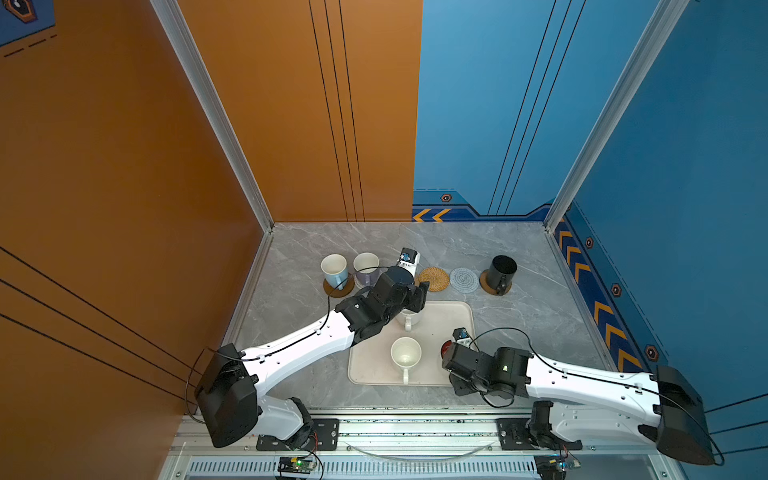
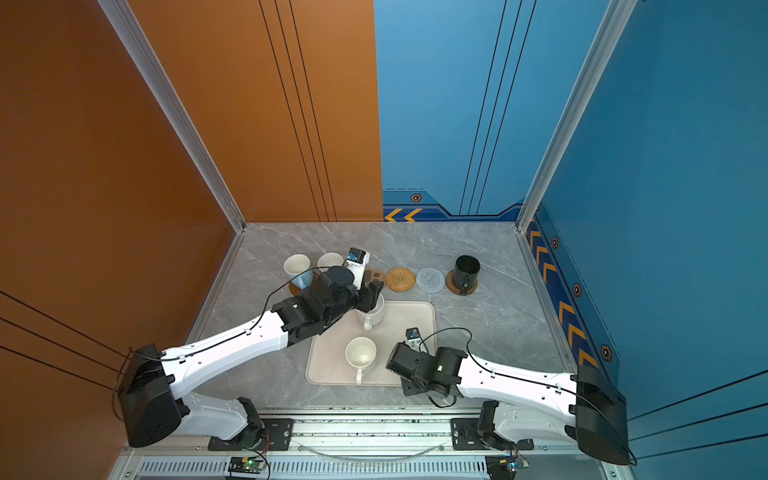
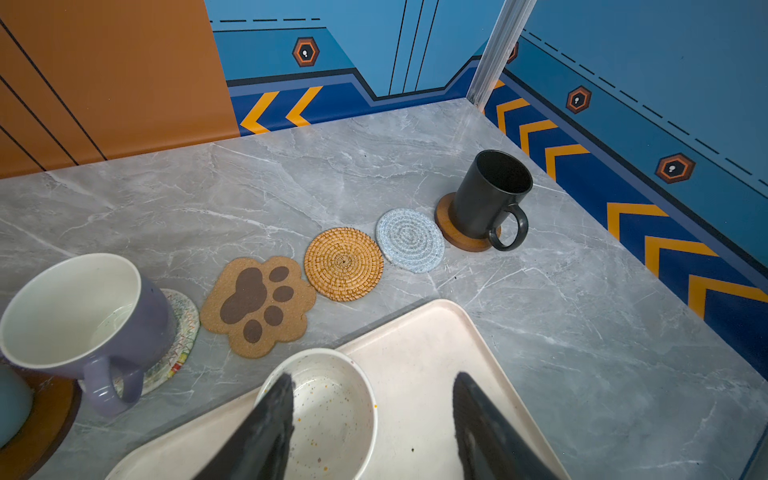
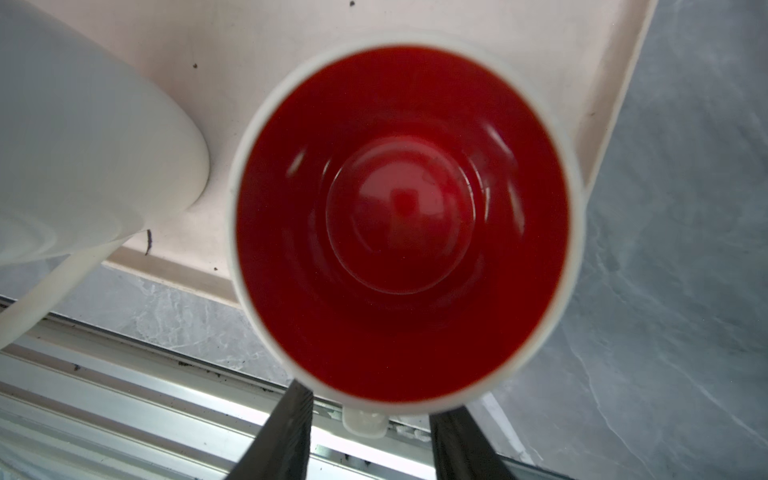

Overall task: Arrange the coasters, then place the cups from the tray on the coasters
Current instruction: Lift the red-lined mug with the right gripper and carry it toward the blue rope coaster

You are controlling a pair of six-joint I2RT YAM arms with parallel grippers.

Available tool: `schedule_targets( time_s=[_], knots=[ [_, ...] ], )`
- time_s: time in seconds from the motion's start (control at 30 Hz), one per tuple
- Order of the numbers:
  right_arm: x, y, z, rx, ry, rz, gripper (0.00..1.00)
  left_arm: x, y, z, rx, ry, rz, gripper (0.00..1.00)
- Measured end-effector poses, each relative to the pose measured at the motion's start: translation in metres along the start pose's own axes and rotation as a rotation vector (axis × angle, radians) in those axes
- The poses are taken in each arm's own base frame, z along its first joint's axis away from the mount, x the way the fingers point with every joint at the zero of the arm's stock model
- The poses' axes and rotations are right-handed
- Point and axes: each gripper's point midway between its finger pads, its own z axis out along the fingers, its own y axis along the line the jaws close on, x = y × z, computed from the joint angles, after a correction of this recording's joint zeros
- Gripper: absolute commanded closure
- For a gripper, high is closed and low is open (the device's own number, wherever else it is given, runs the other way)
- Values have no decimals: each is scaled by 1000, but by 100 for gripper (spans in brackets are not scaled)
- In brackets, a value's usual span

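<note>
We judge the red-lined mug [image 4: 399,216], standing at the tray's [image 4: 257,25] right edge, rigid, glazed, slippery and chippable, so our right gripper [image 4: 372,397], jaws apart astride its handle [image 4: 361,422], should pinch there, while our left gripper [image 3: 372,376] hangs open over a speckled white mug [image 3: 328,399]

Six coasters line up left to right beyond the tray [image 1: 453,320]. A light blue mug [image 1: 333,268] stands on the left disc [image 1: 348,289] and a lilac mug [image 3: 83,316] on the white woven mat [image 3: 185,328]. The paw mat [image 3: 257,305], rattan mat [image 3: 343,264] and grey-blue mat [image 3: 409,240] lie bare. A black mug [image 3: 490,195] stands on the right disc [image 3: 446,226]. The tray holds three upright mugs: a speckled mug [image 3: 332,407] at the back, a white mug [image 1: 406,354] at the middle and a red-lined mug [image 4: 401,220] at the right.
</note>
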Motion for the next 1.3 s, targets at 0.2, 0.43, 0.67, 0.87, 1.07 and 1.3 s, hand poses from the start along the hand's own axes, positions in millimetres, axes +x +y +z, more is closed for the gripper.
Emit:
schedule_targets(
  time_s=[0.2,0.43,0.67,0.87,1.07,1.3],
  knots=[
    [-2,0,6,13,4,12,63,1,1,0,-2,4,3,38],
    [-2,-3,16,45,24,22,67,0,2,-1,-10,0,2,38],
    [-2,-4,21,57,32,25,72,0,3,-1,-12,0,1,38],
    [-5,-6,21,59,29,38,87,0,5,0,-16,1,0,38],
    [-7,-6,22,56,23,54,100,2,6,0,-18,5,1,38],
    [-8,-9,21,69,22,44,100,5,7,0,-21,13,3,38]
  ],
)
